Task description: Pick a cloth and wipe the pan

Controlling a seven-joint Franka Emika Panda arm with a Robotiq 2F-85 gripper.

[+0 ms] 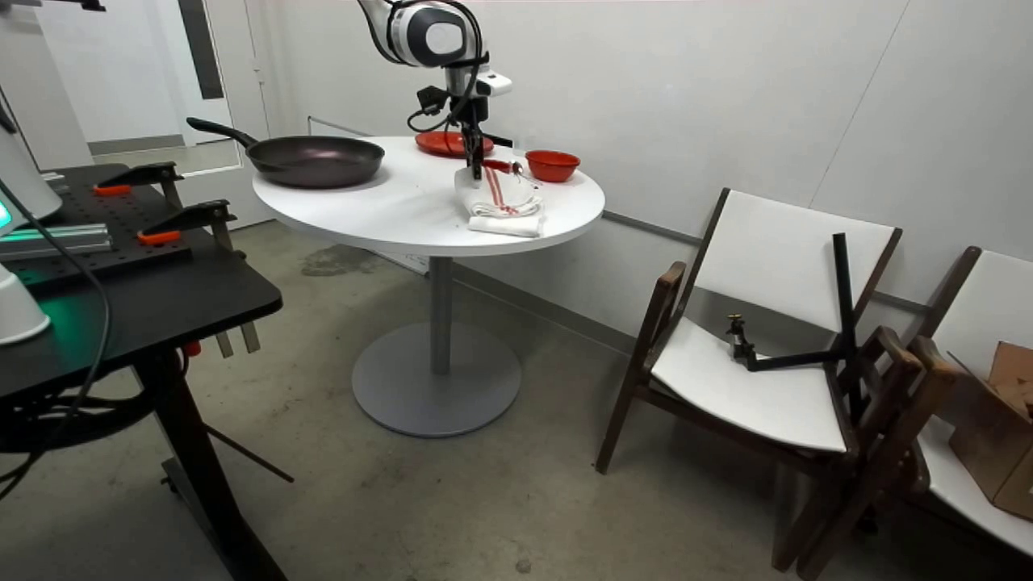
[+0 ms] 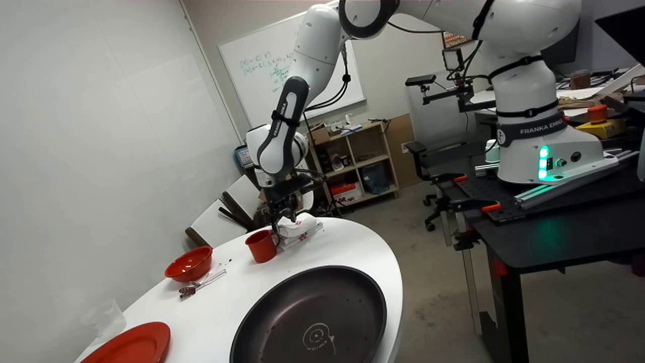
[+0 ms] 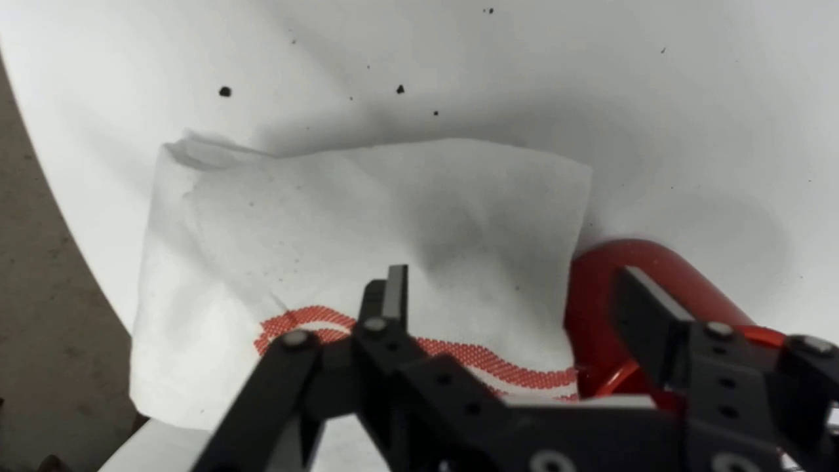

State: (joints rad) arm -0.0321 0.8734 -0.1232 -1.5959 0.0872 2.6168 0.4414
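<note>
White dish towel (image 3: 367,216) lies folded on the tabletop (image 2: 211,307); red mug (image 3: 632,272) at its edge, can't tell if touching. Pincer (image 3: 521,288) holds nothing, jaws parted: one above towel, one above mug. Towel probably light, limp, hard to damage; best pinched at a raised fold, clear of the mug. Towel's lower part hides behind the pincer in wrist view. Frying pan (image 2: 312,302) well apart, cut off at the bottom in an exterior view.
</note>
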